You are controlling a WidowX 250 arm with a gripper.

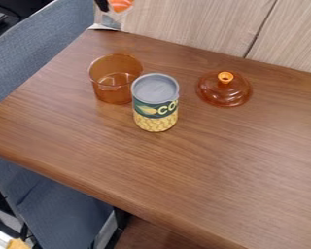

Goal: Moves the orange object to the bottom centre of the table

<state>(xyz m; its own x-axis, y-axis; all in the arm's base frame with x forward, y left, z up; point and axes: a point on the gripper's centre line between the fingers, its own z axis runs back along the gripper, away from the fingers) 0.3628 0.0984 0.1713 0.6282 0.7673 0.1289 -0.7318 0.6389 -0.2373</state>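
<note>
Well, the orange striped object (120,5) was at the view's top edge, beside the black gripper (102,5); how wide the gripper stood, or whether it held anything, I couldn't tell; on the table (203,165) stood an amber pot (106,90), a can (155,103) and, rightward, an amber lid (216,94).

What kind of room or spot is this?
Perhaps a seating nook or dining corner: a wooden table against a wood-panelled wall, with grey-blue upholstered seating along its side.
</note>
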